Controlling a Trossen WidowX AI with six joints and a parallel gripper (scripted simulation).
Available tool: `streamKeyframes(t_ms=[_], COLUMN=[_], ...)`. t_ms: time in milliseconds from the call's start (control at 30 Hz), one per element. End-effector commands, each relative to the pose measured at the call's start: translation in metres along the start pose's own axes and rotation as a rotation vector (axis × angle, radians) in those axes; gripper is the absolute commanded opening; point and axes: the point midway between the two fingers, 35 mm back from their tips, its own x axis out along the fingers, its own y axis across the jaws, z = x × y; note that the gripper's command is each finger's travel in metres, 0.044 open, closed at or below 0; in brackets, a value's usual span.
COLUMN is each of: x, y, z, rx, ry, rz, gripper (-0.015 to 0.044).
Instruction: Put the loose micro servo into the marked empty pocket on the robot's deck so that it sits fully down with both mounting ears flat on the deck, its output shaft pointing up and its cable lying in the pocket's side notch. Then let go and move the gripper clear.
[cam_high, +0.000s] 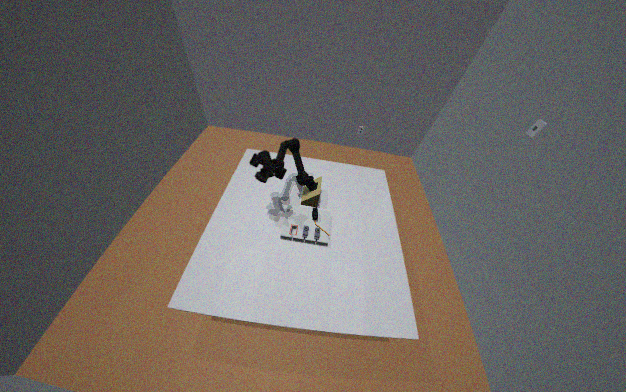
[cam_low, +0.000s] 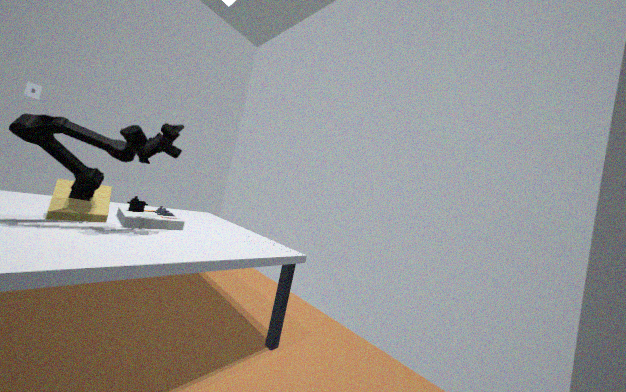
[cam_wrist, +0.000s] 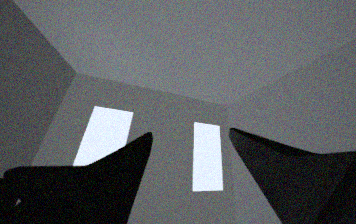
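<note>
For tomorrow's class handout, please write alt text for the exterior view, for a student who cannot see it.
A black robot arm on a tan block holds its open, empty gripper high above a white table. Below it, a loose black micro servo stands on a low grey deck.

gripper (cam_low: 172, 138) high above deck (cam_low: 150, 220), open air between, loose servo (cam_low: 136, 204) on deck

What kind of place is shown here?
Probably a bare test room for robot work: plain grey walls, an orange floor, and one white table carrying a black arm and a servo deck.
</note>
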Motion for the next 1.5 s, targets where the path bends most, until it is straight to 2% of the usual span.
streamKeyframes(t_ms=[0,33,633,1467], x=[0.0,0.001,0.024,0.033], y=[0.0,-0.001,-0.046,-0.161], z=[0.001,0.002,0.059,0.116], rx=[0.001,0.002,0.08,0.091], ry=[-0.002,-0.005,-0.196,-0.441], rz=[-0.001,-0.001,-0.103,-0.475], gripper=[0.0426,0.044,0.044,0.044])
